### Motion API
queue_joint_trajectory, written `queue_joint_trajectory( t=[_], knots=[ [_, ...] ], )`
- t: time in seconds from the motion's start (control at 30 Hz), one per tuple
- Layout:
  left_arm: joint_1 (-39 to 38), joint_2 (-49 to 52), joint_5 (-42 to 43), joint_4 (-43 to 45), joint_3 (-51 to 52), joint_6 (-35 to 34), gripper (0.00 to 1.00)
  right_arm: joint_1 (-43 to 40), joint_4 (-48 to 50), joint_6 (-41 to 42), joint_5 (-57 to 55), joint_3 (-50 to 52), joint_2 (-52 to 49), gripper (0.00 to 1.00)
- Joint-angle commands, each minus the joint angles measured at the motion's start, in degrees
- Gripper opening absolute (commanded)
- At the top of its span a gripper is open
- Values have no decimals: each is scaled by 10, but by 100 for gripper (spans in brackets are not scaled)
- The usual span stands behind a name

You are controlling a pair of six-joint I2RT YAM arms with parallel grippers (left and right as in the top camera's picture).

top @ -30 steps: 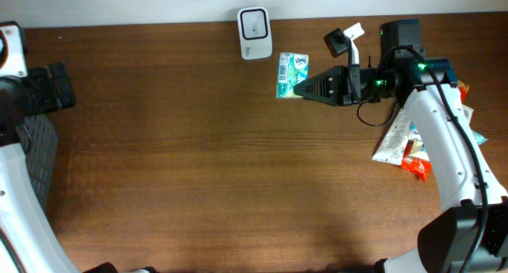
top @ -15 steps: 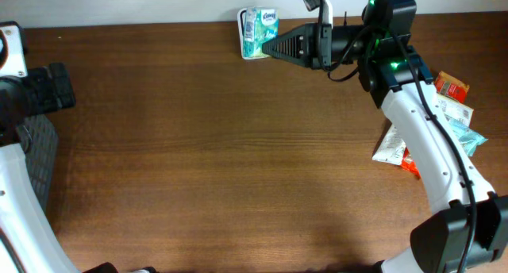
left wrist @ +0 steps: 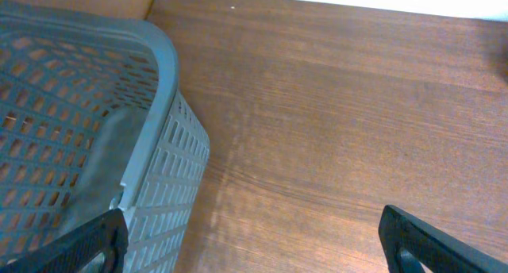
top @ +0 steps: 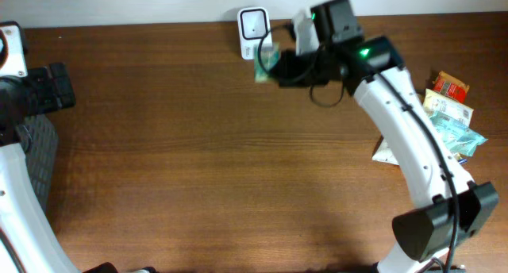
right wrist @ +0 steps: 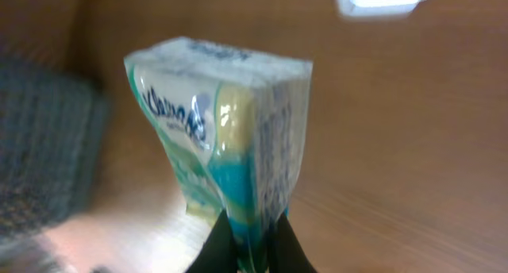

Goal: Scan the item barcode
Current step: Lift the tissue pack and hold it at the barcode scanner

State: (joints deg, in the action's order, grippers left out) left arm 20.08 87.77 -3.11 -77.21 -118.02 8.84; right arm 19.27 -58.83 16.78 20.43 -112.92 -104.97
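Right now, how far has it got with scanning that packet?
Done: the right claw has the tissue pack pinched and lifted. In hand: it holds the pack beside the white scanner. Left: whether the barcode has read is not visible; more packets wait on the right.

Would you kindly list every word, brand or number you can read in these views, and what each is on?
"Kleenex": blue script on the tissue pack in the right gripper; blurred, so probable only.
Fine print on the pack's side: too blurred to read.
Packets at far right: print too small to read.
Scanner: no text visible.
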Motion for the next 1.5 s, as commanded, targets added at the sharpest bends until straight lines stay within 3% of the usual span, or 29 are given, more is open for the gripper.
queue_joint_trajectory(
  t=[0.0,0.1,0.23,0.3,0.63,1.27,1.47],
  knots=[
    [3,1,6,0,-2,7,99,14,-54,-101,-226,-194,-78,4],
    [3,1,6,0,-2,7,99,29,-45,-184,-315,-312,-178,4],
    [3,1,6,0,-2,7,99,70,146,-346,-538,-317,-290,4],
    [3,1,6,0,-2,7,99,77,206,-394,-546,-317,-329,4],
    [3,1,5,0,-2,7,99,76,355,-406,-535,-317,-471,4],
    [3,1,6,0,-2,7,99,73,362,-406,-548,-259,-482,4],
    [3,1,5,0,-2,7,99,79,359,-483,-563,-259,-473,4]
  ],
)
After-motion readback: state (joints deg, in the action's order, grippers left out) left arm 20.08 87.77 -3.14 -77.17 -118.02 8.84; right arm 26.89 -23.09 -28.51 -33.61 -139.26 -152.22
